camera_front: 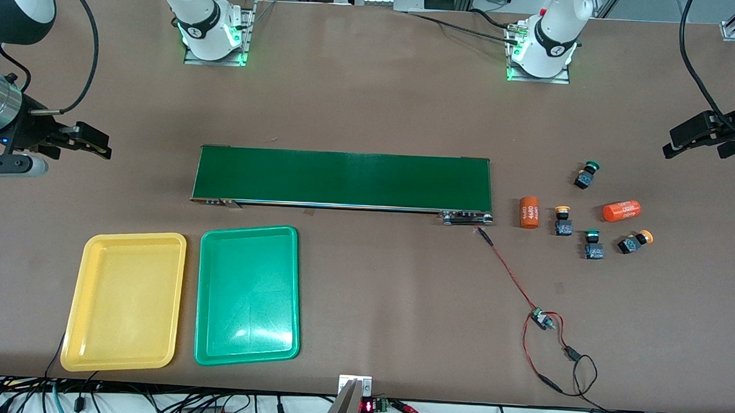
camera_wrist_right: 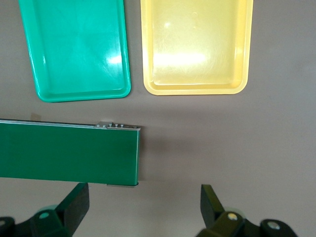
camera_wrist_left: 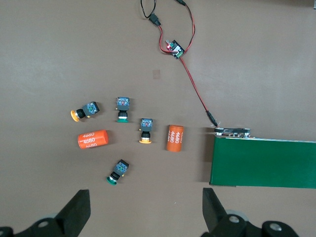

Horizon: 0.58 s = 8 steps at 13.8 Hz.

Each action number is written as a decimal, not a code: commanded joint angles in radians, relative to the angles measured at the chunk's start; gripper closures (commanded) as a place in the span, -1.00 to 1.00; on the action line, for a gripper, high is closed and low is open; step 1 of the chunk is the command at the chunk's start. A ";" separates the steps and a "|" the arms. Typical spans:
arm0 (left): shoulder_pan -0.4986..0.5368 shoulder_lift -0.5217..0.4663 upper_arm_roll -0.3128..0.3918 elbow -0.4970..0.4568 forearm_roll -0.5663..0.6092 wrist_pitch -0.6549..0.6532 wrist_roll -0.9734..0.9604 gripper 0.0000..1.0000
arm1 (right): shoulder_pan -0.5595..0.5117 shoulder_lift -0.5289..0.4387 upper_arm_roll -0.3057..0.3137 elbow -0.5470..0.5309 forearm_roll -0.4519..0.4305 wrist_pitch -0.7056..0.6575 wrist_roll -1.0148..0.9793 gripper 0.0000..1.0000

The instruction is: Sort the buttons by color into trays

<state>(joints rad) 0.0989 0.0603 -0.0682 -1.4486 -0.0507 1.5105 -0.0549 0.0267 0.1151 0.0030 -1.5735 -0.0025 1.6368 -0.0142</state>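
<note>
Four buttons lie on the table at the left arm's end, past the belt. In the front view there are two green-capped ones (camera_front: 587, 174) (camera_front: 593, 244) and two yellow-orange-capped ones (camera_front: 562, 220) (camera_front: 635, 242). The left wrist view shows the green-capped ones (camera_wrist_left: 118, 171) (camera_wrist_left: 122, 108) and the yellow-capped ones (camera_wrist_left: 145, 130) (camera_wrist_left: 85, 111). The yellow tray (camera_front: 126, 302) (camera_wrist_right: 197, 47) and green tray (camera_front: 248, 294) (camera_wrist_right: 74, 49) lie side by side, both empty. My left gripper (camera_front: 697, 144) (camera_wrist_left: 146, 212) is open and empty, up in the air. My right gripper (camera_front: 100, 145) (camera_wrist_right: 145, 207) is open and empty, also raised.
A long dark-green conveyor belt (camera_front: 344, 178) lies across the middle. Two orange cylinders with white print (camera_front: 528, 212) (camera_front: 621, 210) lie among the buttons. A red-black cable with a small board (camera_front: 544, 319) runs from the belt's end toward the table's front edge.
</note>
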 commanded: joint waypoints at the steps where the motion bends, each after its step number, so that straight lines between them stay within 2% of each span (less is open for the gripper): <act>1: 0.001 -0.025 0.001 -0.024 0.020 -0.006 0.014 -1.00 | -0.008 -0.035 0.006 -0.039 -0.011 0.006 -0.001 -1.00; 8: -0.002 -0.007 0.001 -0.018 0.019 0.010 -0.003 -1.00 | -0.007 -0.034 0.006 -0.039 -0.011 0.005 -0.001 -1.00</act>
<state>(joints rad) 0.1007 0.0612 -0.0648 -1.4503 -0.0501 1.5106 -0.0562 0.0267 0.1069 0.0029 -1.5858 -0.0026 1.6369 -0.0142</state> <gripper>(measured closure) 0.000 0.000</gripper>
